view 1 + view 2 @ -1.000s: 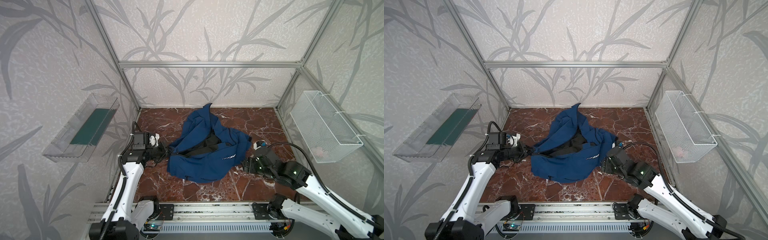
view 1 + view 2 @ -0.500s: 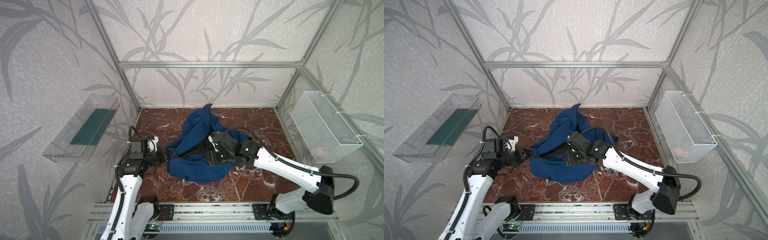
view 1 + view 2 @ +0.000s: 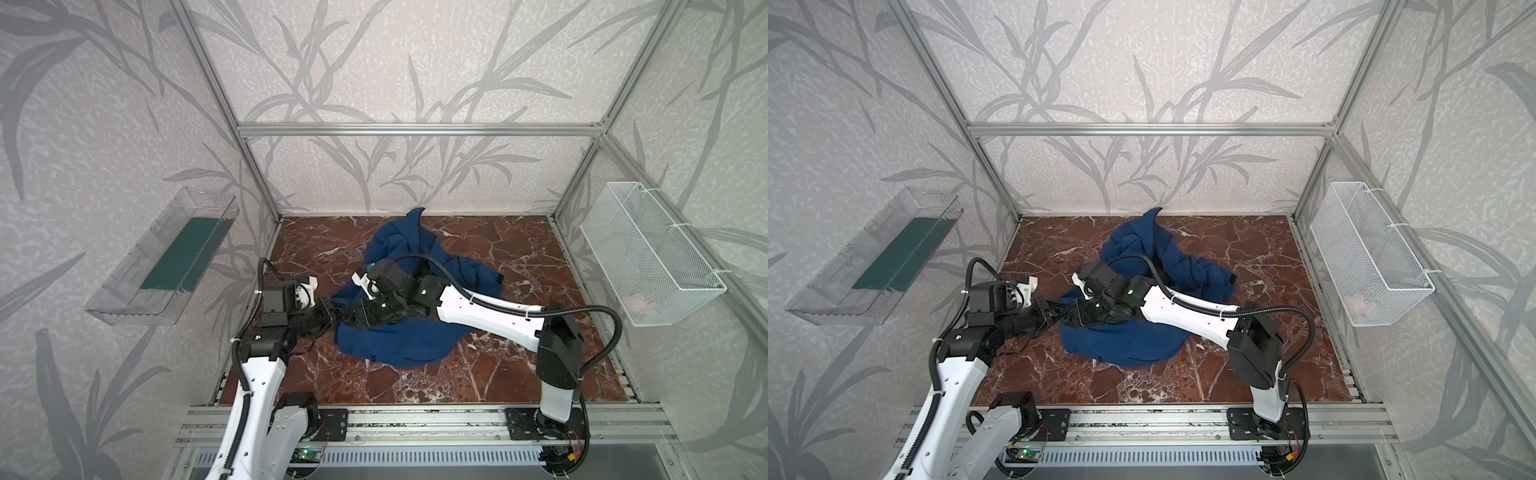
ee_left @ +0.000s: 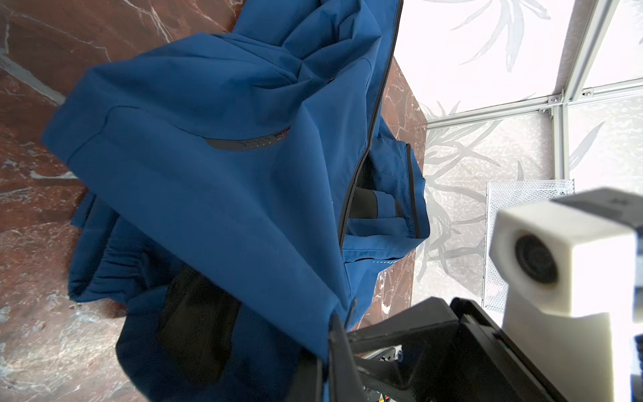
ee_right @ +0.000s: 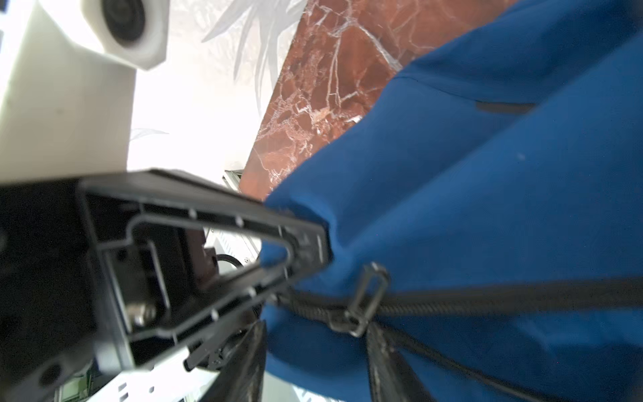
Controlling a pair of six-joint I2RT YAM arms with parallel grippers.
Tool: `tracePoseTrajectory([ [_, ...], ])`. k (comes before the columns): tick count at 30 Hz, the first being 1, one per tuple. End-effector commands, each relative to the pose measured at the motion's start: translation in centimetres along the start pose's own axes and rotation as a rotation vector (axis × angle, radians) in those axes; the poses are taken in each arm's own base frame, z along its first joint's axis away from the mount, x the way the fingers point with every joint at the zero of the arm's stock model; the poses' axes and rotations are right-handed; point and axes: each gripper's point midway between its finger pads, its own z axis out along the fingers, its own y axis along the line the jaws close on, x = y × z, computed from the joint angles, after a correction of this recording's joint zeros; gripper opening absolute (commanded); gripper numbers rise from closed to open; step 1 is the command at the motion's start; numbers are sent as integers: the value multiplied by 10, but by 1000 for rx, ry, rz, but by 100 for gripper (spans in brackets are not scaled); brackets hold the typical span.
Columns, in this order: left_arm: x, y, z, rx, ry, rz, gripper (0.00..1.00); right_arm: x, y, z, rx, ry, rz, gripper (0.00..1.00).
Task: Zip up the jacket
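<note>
Jacket (image 3: 409, 338): tiny white lettering (image 4: 384, 261), illegible

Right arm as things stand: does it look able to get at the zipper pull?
Probably yes. The zipper pull lies exposed on the jacket just ahead of the right gripper, whose jaws stand apart; the left gripper pinches the fabric beside it, not covering it.
</note>
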Motion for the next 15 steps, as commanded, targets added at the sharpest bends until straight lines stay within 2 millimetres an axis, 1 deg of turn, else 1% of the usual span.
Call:
tracePoseTrajectory([
  [1,5,-2,-2,28,7,1,0,-11,20,-5,-75,-23,-1,45],
  [3,6,-1,-1,27,8,-2,0,-11,17,-6,-62,-32,7,45],
  [8,4,-3,0,40,3,-5,0,-10,-2,-11,13,-41,21,46],
  [13,5,-5,-2,42,4,3,0,-18,-3,-13,-4,-52,19,45],
  [15,6,-5,-3,46,1,3,0,-18,-1,-12,-10,-47,19,42],
])
